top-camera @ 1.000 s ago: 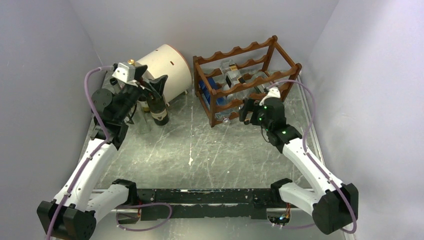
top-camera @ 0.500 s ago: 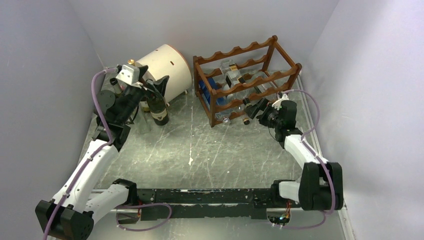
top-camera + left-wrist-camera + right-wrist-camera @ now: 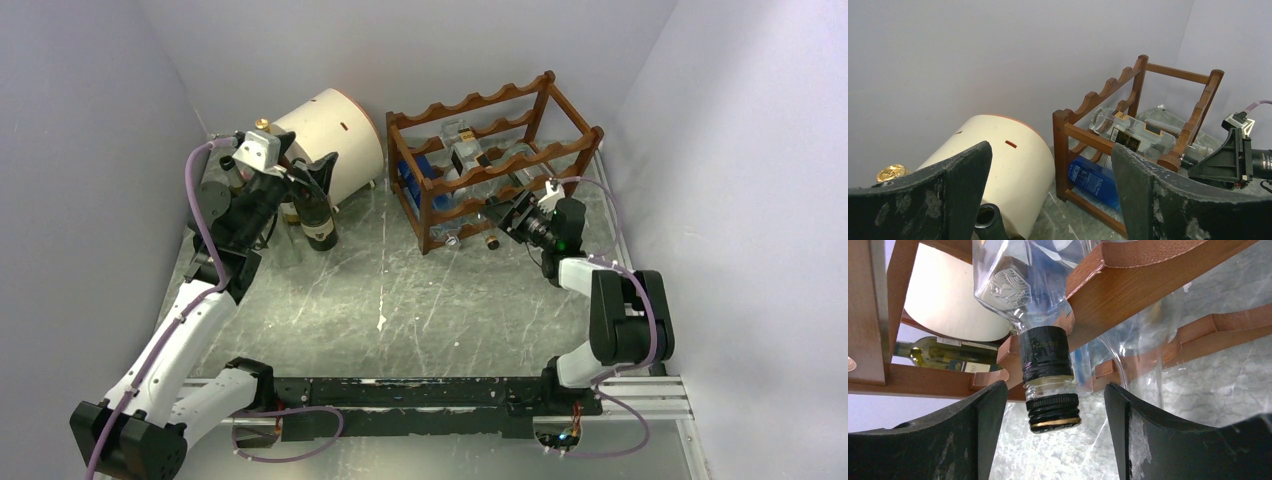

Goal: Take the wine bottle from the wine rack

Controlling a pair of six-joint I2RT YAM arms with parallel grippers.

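Note:
The reddish-brown wine rack [image 3: 490,160] stands at the back right and still holds several bottles lying on their sides. A clear wine bottle [image 3: 1050,385] with a black and gold screw cap pokes its neck out past a scalloped rail [image 3: 1128,295]. My right gripper [image 3: 1054,405] straddles that neck, open, with a gap on each side of the cap. From above, the right gripper [image 3: 505,212] sits low at the rack's front face. My left gripper [image 3: 1050,165] hangs open far from the rack, just above a dark upright bottle [image 3: 318,215].
A cream cylindrical drum [image 3: 330,135] lies beside the rack's left end. A gold-capped bottle [image 3: 892,172] stands behind my left fingers. A blue bottle [image 3: 1095,180] lies in the rack's bottom tier. Grey walls close in on three sides.
My right arm has folded down and pushed the gripper forward to the rack's front, so its fingers now flank the bottle neck, and they have narrowed. The left arm has barely moved.

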